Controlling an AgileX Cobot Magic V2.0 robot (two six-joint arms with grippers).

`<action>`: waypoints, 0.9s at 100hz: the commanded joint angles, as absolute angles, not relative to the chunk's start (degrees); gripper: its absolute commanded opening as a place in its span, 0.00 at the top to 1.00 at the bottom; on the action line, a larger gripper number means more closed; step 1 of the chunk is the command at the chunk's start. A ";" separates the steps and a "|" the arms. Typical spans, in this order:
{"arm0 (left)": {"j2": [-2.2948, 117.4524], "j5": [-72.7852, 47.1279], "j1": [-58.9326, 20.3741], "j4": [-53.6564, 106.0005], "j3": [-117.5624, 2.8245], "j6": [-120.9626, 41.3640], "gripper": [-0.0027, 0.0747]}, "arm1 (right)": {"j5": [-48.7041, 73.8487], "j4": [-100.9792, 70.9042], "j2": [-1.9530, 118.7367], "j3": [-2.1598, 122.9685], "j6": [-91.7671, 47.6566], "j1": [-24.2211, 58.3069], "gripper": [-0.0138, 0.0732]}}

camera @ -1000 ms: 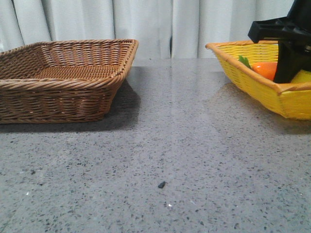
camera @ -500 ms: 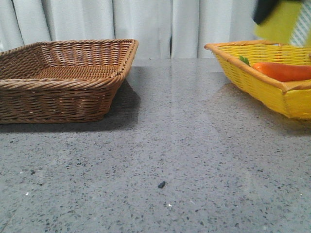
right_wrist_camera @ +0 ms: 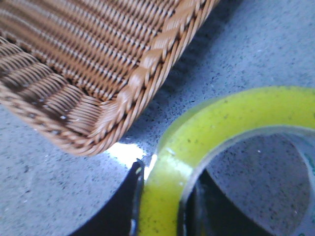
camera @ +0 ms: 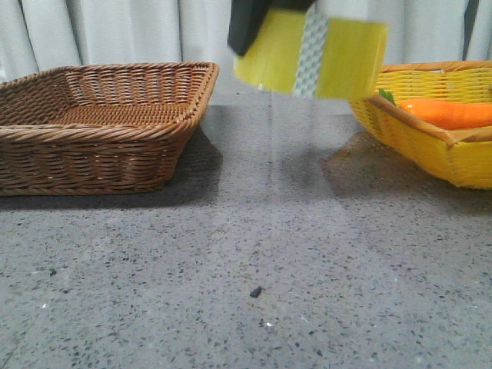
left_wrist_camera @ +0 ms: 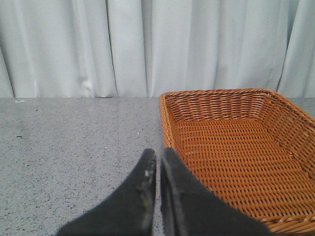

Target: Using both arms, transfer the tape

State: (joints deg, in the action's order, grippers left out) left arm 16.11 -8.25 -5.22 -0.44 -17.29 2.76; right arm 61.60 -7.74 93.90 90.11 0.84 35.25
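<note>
Front view, left to right. One brown wicker basket (camera: 100, 123) at left of frame, nothing seen inside it. Grey speckled table (camera: 254, 254) across the middle, one small dark fleck (camera: 255, 292) low centre. One roll of tape (camera: 311, 55) at top centre, held in the air above the table between the two baskets. One yellow basket (camera: 430, 138) at right edge, with one orange carrot (camera: 450, 112) in it.

Change: a second ago a black gripper stood down inside the yellow basket, beside the carrot. Half a second ago the tape was lifted at the upper right corner, above that basket. Now it has travelled leftward to mid-table, slightly blurred, so probably still moving. Carrot left behind and now fully exposed.

Right gripper (camera: 247, 23): only a black part shows at the roll's upper left in the front view. Right wrist view shows black fingers (right_wrist_camera: 123, 206) clamped on the wall of the yellow ring, one outside and one inside the core, with the brown basket's corner at upper left.

Left gripper (left_wrist_camera: 156, 162): left wrist view shows both fingers pressed together, holding nothing, facing the brown basket from the table side. It is not seen in the front view.

Judgement: pick-up done, carry toward the table between the two baskets under way.
</note>
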 commanded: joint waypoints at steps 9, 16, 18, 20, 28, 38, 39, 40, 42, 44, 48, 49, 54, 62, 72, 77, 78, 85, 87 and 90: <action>17.04 -5.27 -5.33 1.45 -19.35 3.21 0.99 | 57.90 -7.12 95.83 92.22 0.00 35.12 0.93; 17.04 -5.27 -5.33 1.41 -19.35 3.21 0.99 | 58.14 -6.90 97.12 92.22 0.00 35.12 0.93; 17.04 -5.27 -5.33 1.41 -19.35 3.21 0.99 | 58.25 -6.74 97.60 92.22 0.00 35.12 0.93; 17.04 -5.27 -5.33 1.41 -19.35 3.21 0.99 | 58.24 -6.50 97.97 92.22 0.00 35.12 0.93; 17.04 -5.36 -5.33 1.41 -19.35 3.21 0.99 | 58.24 -6.02 98.93 92.22 0.00 35.12 0.93; 17.04 -6.28 -5.33 2.38 -19.35 3.21 0.99 | 59.38 -6.02 99.91 92.22 0.00 35.12 0.93; 17.04 -6.28 -5.33 2.38 -19.35 3.21 0.99 | 59.60 -6.02 100.08 92.22 0.00 35.12 0.92; 17.04 -6.28 -5.33 2.38 -19.35 3.21 0.99 | 59.71 -6.02 100.04 92.22 0.00 35.12 0.92; 17.04 -6.39 -5.33 2.48 -19.35 3.21 0.99 | 59.82 -6.02 100.32 92.22 0.00 35.12 0.91; 17.04 -6.52 -5.33 2.48 -19.35 3.21 0.99 | 60.10 -6.02 100.43 92.22 0.00 35.12 0.90; 17.04 -6.90 -5.33 2.48 -19.35 3.21 0.99 | 60.51 -6.02 100.82 92.22 0.00 35.12 0.88; 17.04 -6.89 -5.33 2.48 -19.35 3.21 0.99 | 60.51 -6.02 100.81 92.22 0.00 35.12 0.87; 17.04 -7.55 -5.33 2.48 -19.35 3.21 0.99 | 60.51 -6.02 101.09 92.22 0.00 35.12 0.82; 17.04 -7.75 -5.33 2.48 -19.35 3.21 0.99 | 60.86 -6.02 101.44 92.22 0.00 35.12 0.72; 17.04 -7.37 -5.33 3.15 -19.35 3.21 0.99 | 61.50 -6.15 101.46 92.22 0.00 35.12 0.58; 17.04 -7.37 -5.33 3.76 -19.48 3.21 0.99 | 61.62 -6.23 101.36 92.22 0.00 35.12 0.55; 17.04 -7.37 -5.33 3.76 -19.48 3.21 0.99 | 61.62 -6.23 101.36 92.22 0.00 35.12 0.54; 17.04 -8.08 -5.33 3.76 -20.27 3.21 0.95 | 61.73 -6.23 101.36 92.22 0.00 35.12 0.54; 17.04 -8.31 -5.33 3.76 -20.50 3.21 0.93 | 61.86 -6.23 101.36 92.22 0.00 35.12 0.54; 17.04 -8.46 -5.33 3.88 -21.20 3.21 0.90 | 62.42 -6.27 101.36 92.22 0.00 35.12 0.54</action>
State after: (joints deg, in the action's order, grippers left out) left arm 16.11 -12.19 -5.22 3.06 -17.91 2.76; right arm 62.41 -6.56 104.17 90.20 0.75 35.25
